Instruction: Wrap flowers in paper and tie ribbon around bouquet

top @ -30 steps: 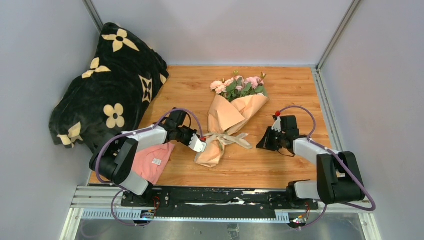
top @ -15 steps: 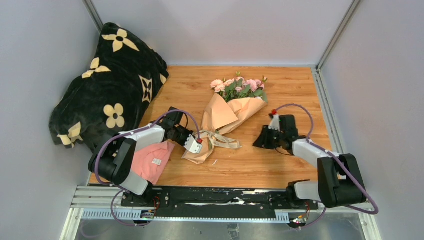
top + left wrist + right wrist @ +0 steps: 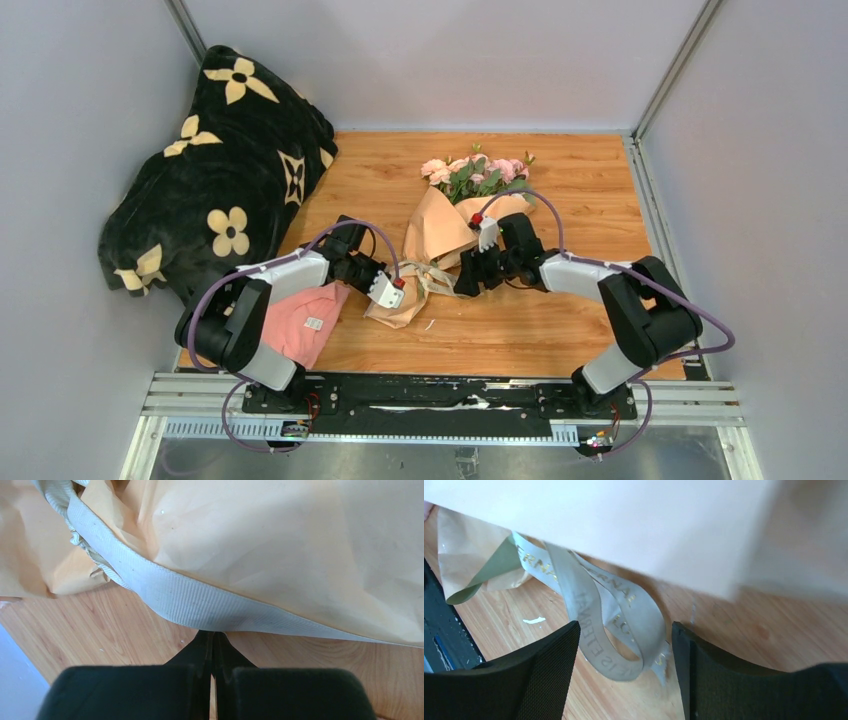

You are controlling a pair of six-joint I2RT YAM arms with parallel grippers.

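Item: bouquet [image 3: 443, 240], one, lying flat at the middle of the wooden counter [image 3: 590, 180], set on a slant with the blooms toward the far right and the narrow foot toward the near left. Flowers [image 3: 478, 172]: small pink and cream roses with green leaves, showing at the far, open end of the cone. Paper [image 3: 438, 228]: peach-orange outside, with an olive green inner face turned out at one fold near the foot [image 3: 476, 582]; creased, wrapped around the stems. Ribbon [image 3: 442, 279]: cream-beige, slightly sheer, printed with gold lettering, tied around the narrow waist of the cone, its loops and tails resting on the counter just right of the knot. Left claw [image 3: 394, 295]: at the left side of the foot, fingers [image 3: 200, 652] pressed together, the tips pinching the near edge of a taut band of ribbon [image 3: 200, 600] under the paper [image 3: 280, 545]. Right claw [image 3: 468, 280]: at the right side of the waist, low over the counter, jaws spread wide, with a ribbon loop [image 3: 596, 610] lying on the wood between them and untouched by either finger. Also present: a black blanket [image 3: 215, 170] with cream flower prints heaped at the far left; a pink cloth [image 3: 300, 330] with a white label under the left arm; a white scrap [image 3: 534, 620] on the wood near the foot.
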